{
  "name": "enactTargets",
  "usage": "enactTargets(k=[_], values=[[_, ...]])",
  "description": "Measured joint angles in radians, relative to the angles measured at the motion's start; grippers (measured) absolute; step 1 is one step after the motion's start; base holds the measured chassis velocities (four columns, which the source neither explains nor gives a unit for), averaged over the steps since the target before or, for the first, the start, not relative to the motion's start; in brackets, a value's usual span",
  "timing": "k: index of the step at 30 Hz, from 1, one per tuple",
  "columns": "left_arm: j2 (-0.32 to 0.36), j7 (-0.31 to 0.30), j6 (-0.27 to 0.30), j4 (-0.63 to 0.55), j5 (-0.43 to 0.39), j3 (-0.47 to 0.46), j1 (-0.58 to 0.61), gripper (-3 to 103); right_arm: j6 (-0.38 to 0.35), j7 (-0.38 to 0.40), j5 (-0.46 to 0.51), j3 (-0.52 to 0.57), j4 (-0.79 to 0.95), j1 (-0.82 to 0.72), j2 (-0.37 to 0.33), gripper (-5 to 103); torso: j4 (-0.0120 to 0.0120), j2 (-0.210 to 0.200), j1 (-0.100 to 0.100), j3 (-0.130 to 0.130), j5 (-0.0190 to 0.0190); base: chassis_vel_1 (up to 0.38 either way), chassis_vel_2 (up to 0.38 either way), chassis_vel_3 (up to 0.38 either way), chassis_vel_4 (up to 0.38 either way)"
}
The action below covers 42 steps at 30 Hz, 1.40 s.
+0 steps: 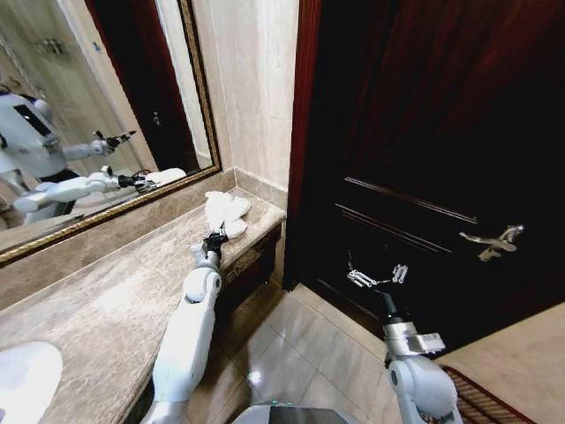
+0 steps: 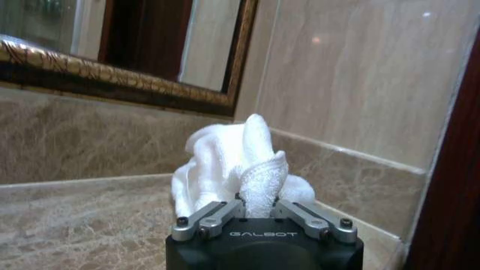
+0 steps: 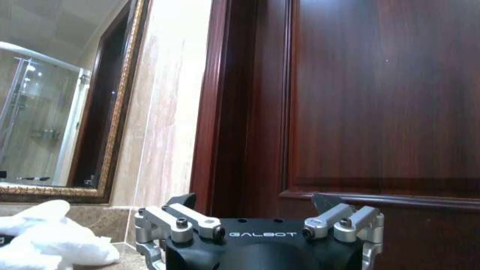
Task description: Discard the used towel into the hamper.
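The used towel [image 1: 225,210], white and crumpled, lies at the far end of the marble counter [image 1: 115,300], close to the wall corner. My left gripper [image 1: 214,238] reaches along the counter to the towel's near edge. In the left wrist view, a raised fold of the towel [image 2: 232,163] is pinched in my left gripper [image 2: 259,205], which is shut on it. My right gripper [image 1: 375,278] hangs open over the floor in front of the dark door, and its wrist view shows the right gripper [image 3: 255,205] holding nothing, with the towel [image 3: 45,236] off to one side. The hamper is partly in view at the lower right edge of the head view.
A gold-framed mirror [image 1: 106,132] runs along the wall behind the counter. A dark wooden door [image 1: 441,132] with a metal handle [image 1: 494,240] stands to the right. A white sink [image 1: 26,375] sits at the counter's near end. The floor [image 1: 300,344] is tiled.
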Motion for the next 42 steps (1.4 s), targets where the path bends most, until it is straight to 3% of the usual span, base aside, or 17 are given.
enactTargets(k=[7,18,22,26,29,42], values=[[0.022,0.05,-0.06,-0.151,-0.03,-0.016,0.144,6,0.003,0.006,-0.001,-0.005,0.008,-0.002,0.006,100,0.0001,0.0,0.0,0.0,0.0,0.0,0.0,0.0,0.0],[-0.026,0.076,-0.134,-0.417,-0.038,-0.046,0.36,6,0.017,0.002,-0.006,-0.025,0.014,-0.002,0.026,100,0.0,0.0,0.0,0.0,0.0,0.0,0.0,0.0,0.0],[-0.034,0.077,-0.159,-0.448,-0.01,-0.053,0.388,6,0.02,0.002,-0.007,-0.028,0.014,-0.003,0.03,100,0.0,0.0,0.0,0.0,0.0001,0.0,0.0,0.0,0.0],[-0.083,0.109,-0.268,-0.493,0.114,-0.074,0.476,6,0.023,0.001,-0.006,-0.03,0.013,0.004,0.036,100,0.0,0.0,0.0,0.0,0.0,0.0,0.0,0.0,0.0],[-0.111,0.109,-0.29,-0.519,0.146,-0.074,0.53,6,0.023,0.001,-0.006,-0.03,0.003,0.016,0.045,100,0.0001,0.0,0.0,0.0,0.0002,0.0,0.0,0.0,0.0],[-0.1,0.112,-0.3,-0.511,0.199,-0.049,0.587,6,0.063,0.005,0.025,-0.013,0.0,0.01,0.053,100,0.0,0.0,0.0,0.0,0.0002,0.0,0.0,0.0,0.0]])
